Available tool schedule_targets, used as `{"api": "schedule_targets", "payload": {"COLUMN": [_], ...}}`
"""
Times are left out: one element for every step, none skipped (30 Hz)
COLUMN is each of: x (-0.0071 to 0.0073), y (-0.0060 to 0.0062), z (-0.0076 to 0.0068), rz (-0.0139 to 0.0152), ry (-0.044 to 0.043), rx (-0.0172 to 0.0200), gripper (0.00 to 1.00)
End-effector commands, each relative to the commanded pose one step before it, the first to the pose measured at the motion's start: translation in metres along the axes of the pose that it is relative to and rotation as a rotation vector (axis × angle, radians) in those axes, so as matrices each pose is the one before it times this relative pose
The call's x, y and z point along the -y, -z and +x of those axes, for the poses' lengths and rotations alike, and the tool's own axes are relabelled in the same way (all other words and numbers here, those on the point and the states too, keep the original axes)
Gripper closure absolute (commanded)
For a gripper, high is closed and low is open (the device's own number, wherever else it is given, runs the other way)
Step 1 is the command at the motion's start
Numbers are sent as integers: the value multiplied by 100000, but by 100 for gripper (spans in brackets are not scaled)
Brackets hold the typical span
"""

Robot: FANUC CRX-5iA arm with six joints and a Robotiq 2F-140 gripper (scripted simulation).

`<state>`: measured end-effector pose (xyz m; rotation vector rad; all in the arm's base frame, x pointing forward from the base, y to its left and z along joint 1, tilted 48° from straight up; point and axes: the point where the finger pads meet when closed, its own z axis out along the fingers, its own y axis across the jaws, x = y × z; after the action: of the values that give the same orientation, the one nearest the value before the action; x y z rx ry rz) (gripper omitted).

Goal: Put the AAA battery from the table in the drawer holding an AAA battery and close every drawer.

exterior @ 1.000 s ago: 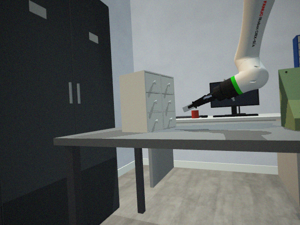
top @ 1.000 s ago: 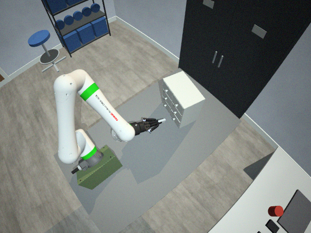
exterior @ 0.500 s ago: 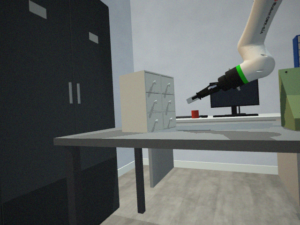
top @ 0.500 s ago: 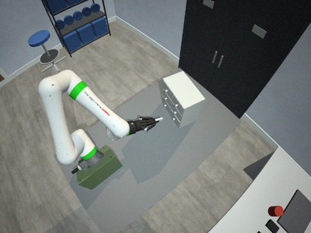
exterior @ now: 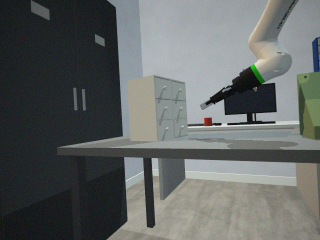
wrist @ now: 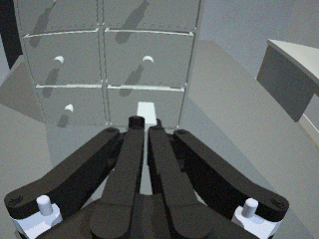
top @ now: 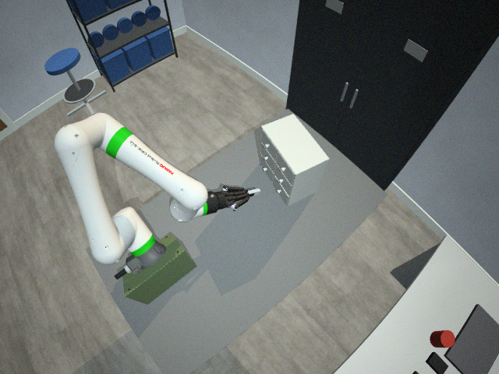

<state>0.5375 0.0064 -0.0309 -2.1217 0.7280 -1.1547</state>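
Closed pincer, pale slab pointing lengthwise toward upright chest, whether gripped I cannot tell, drawer fronts facing pincer

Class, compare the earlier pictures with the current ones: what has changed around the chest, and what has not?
The arm has drawn the fingers up and back, away from the chest. Nothing was visibly taken hold of or let go; the pale piece at their tips travelled along. The chest stayed put, its drawers in.
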Motion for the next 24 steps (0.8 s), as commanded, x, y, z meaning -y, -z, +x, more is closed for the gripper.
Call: {"api": "schedule_targets", "payload": {"x": [-43,30,6,-20,-14,23,-4,-33,28,-1,-22,21,-10,3,0,0,1,-6,6,-2,-5,8,-7,-8], "y": [324,121,134,149,156,152,167,183,177,193,209,210,229,241,0,0,256,275,293,316,343,370,403,432], "z": [213,7,35,69,63,13,48,89,7,42,72,15,48,37,0,0,29,36,20,21,9,-2,-14,-31], "rz": [-154,106,21,-74,-49,93,-16,-133,122,-4,-102,103,-50,13,0,0,6,-32,26,-13,-23,37,-34,-35], "ry": [170,-33,-7,21,16,-22,3,28,-18,0,14,-6,1,4,0,0,-1,1,3,1,-5,9,-9,-11], "rx": [2572,1218,1238,1242,1312,1465,1464,1446,1693,1689,1694,1938,1931,2083,0,0,2215,2321,2537,2692,2912,3211,3409,3657], "gripper": [100,100,100,100,100,100,100,100,100,100,100,100,100,100,100,100,100,100,100,100,100,100,100,100]}}
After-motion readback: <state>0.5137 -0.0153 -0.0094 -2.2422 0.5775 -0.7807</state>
